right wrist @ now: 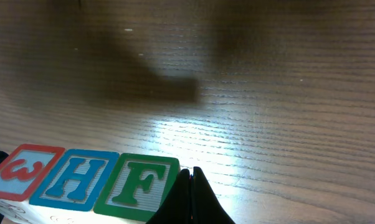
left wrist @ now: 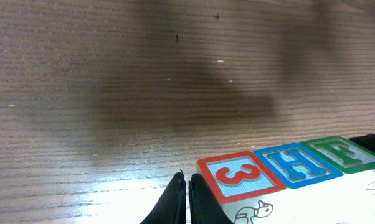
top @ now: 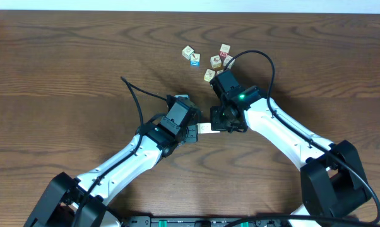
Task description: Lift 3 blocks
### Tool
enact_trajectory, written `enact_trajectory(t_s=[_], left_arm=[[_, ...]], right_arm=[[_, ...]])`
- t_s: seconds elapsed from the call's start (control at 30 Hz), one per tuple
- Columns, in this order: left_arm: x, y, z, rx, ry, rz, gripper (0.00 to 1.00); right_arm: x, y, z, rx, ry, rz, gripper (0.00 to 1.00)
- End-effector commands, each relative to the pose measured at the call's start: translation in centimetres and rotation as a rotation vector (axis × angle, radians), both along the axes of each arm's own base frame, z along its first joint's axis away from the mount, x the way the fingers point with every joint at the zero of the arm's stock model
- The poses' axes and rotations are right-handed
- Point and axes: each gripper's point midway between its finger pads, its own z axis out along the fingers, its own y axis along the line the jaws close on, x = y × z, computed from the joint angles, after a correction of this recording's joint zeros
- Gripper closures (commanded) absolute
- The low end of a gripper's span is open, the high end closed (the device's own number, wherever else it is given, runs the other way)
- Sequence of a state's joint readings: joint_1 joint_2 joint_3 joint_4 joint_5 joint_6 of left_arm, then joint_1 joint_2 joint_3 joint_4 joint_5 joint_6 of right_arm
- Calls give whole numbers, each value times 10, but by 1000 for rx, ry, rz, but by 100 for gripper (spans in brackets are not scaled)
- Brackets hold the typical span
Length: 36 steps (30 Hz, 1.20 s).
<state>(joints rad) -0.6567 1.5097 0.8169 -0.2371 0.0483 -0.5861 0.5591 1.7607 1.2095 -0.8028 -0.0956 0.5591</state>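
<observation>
At the bottom edge of the left wrist view, the left gripper has its fingers pinched together with nothing between them, and their outer side lies against the 3 block. Beyond it run the H block and the F block, touching in one straight row, lower right of frame. The right gripper, fingers also pressed together, butts the F end. So the row is pinched endwise between the two arms, at centre frame overhead. It is off the table.

The blocks look like small, light, rigid wood with smooth printed faces, not fragile. Only end pressure holds them, so I judge the middle one could slip or the row could buckle. The push should stay centred on the end faces, level and in line.

Farther off, upper centre overhead, loose blocks lie scattered.
</observation>
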Motion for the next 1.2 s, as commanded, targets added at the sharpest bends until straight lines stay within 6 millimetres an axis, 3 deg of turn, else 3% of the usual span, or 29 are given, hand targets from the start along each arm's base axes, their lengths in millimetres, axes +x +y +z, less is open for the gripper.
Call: enact_trajectory(t_s=[0.0,0.27,0.77,1.17], left_arm=[[-20,-71,41,-249,12,-211,93],[-23,-68,30,-259,11,-203,93],[-22,-68,29,-254,6,-199,93],[-20,-68,9,-224,34,-188,93]], right_arm=[[-31,66,13,248,100,118,99],[-30,64,9,238,89,115,99],[-28,66,8,247,75,117,99],[-25,56,-1,196,54,102,99]])
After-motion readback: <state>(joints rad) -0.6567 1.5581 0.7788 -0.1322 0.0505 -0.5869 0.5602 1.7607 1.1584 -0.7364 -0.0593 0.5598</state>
